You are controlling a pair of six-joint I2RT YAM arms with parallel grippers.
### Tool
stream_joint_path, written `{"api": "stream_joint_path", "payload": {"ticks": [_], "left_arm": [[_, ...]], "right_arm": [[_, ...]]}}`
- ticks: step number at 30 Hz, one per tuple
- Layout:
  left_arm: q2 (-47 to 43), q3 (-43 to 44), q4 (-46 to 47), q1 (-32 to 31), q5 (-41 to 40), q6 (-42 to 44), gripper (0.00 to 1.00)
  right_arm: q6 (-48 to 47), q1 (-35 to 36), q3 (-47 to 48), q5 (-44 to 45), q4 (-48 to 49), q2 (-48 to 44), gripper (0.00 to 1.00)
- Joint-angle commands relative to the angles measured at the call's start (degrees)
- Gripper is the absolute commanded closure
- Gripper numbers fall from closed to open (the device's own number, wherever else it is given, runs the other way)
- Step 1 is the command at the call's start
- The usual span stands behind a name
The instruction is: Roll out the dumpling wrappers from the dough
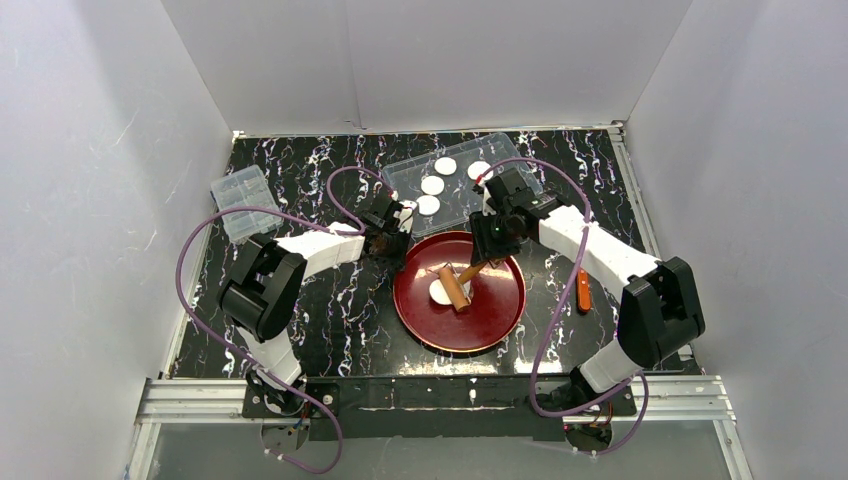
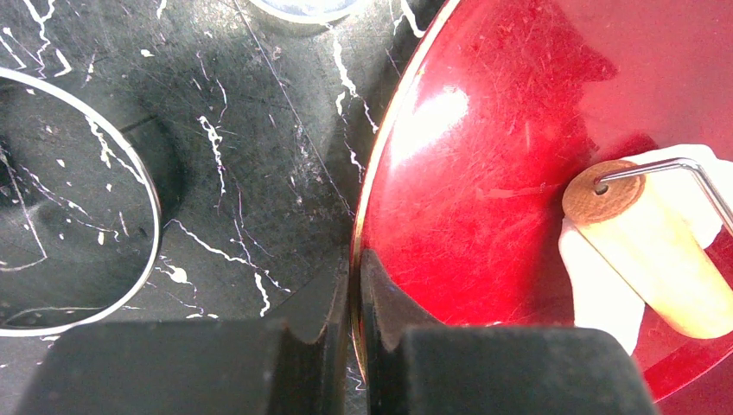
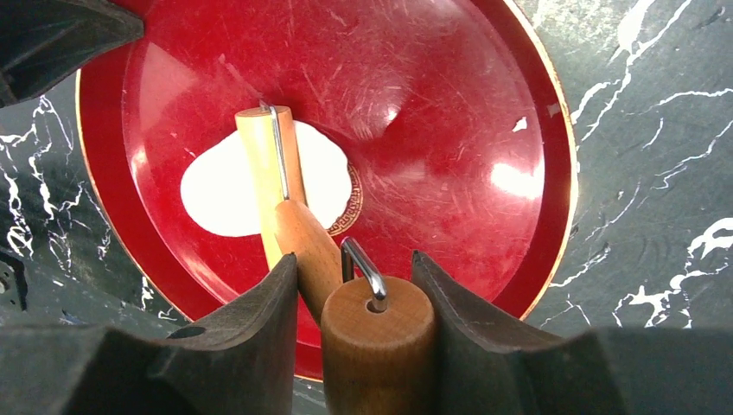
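The dough [image 3: 216,190] lies as a flat white irregular sheet in the red plate [image 3: 449,156], under the far drum of a wooden roller [image 3: 259,164]. My right gripper [image 3: 354,258] is open around the roller's near drum [image 3: 378,346]. The right finger touches the drum and a narrow gap shows on the left. My left gripper [image 2: 355,285] is shut on the plate's gold rim [image 2: 380,147]. From above, the roller [image 1: 455,288] rests on the dough [image 1: 438,291]. Several dumpling wrappers [image 1: 432,185] lie as round white discs in a clear tray [image 1: 400,180] behind the plate.
A clear plastic box [image 1: 243,203] stands at the back left. An orange tool [image 1: 583,297] lies right of the plate [image 1: 500,310]. A metal ring [image 2: 147,181] rests on the black marbled table left of the plate. White walls close in three sides.
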Motion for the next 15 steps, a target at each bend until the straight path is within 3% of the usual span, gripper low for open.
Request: {"api": "stream_joint_path", "payload": {"ticks": [1,15], "left_arm": [[1.2,-2.6,-3.2,-0.4,-4.4,2.9,1.00],[0.8,-2.7,-2.9,-0.4,-4.6,3.0,1.00]], "right_arm": [[-10.0,-4.3,-4.8,29.1,-6.6,3.9,0.99],[-9.6,-4.9,-0.3,21.4,-8.3,-2.1,0.99]]}}
